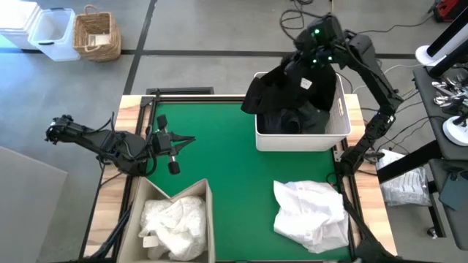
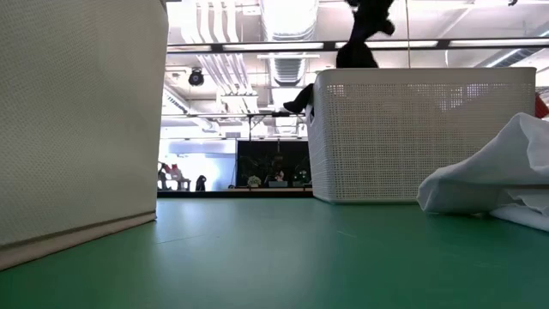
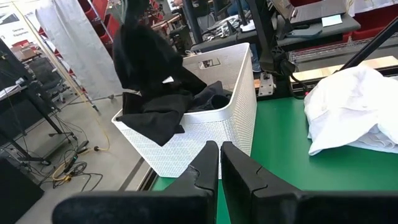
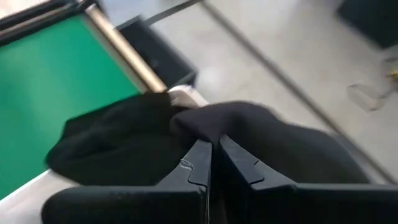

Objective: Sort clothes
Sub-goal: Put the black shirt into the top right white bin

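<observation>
Right hand [image 4: 211, 155] pinching soft black garment [image 4: 124, 140]

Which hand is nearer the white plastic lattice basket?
Right. The right hand is shut on a black fabric garment above the basket; the left hand sits shut across the green mat from it.

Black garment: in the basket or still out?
Partly in. The right tool is shut on the black garment above the white basket; its lower part rests inside, one flap hangs over the rim.
</observation>
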You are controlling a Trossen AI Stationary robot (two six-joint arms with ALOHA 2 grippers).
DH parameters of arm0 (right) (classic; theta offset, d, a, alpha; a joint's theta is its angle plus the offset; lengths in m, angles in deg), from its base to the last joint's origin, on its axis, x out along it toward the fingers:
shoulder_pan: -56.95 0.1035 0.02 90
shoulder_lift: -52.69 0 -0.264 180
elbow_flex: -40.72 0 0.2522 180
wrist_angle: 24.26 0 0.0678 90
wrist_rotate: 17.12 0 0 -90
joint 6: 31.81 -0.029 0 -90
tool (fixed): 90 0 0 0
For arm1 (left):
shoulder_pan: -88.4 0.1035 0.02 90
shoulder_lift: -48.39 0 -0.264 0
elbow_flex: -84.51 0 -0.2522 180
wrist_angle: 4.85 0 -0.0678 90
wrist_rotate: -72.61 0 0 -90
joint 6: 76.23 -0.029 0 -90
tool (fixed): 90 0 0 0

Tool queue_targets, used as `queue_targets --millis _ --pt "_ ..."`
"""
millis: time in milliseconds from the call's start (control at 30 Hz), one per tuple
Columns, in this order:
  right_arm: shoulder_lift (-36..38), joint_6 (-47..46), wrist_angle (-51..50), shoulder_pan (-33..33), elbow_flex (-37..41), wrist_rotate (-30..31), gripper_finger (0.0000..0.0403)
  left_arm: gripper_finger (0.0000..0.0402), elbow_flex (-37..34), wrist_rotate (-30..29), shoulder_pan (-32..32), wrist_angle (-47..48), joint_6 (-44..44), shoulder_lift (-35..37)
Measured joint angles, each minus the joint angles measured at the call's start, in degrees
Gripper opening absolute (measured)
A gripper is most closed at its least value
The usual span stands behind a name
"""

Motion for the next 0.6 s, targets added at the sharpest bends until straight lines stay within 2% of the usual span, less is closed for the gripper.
queue_targets --millis 233,500,600 --pt "-0.02 -1.01 0.41 0.02 9.85 -9.90 0.0012 0.0000 0.00 0.01 0.01 0.00 0.00 0.00" --pt "0.10 -2.43 -1.67 0.02 18.86 -12.07 0.0012 0.0000 0.00 0.02 0.02 0.05 0.00 0.00" --pt "0.46 -2.61 -4.03 0.02 21.15 -14.91 0.0012 0.0000 0.00 0.02 0.00 0.17 0.00 0.00"
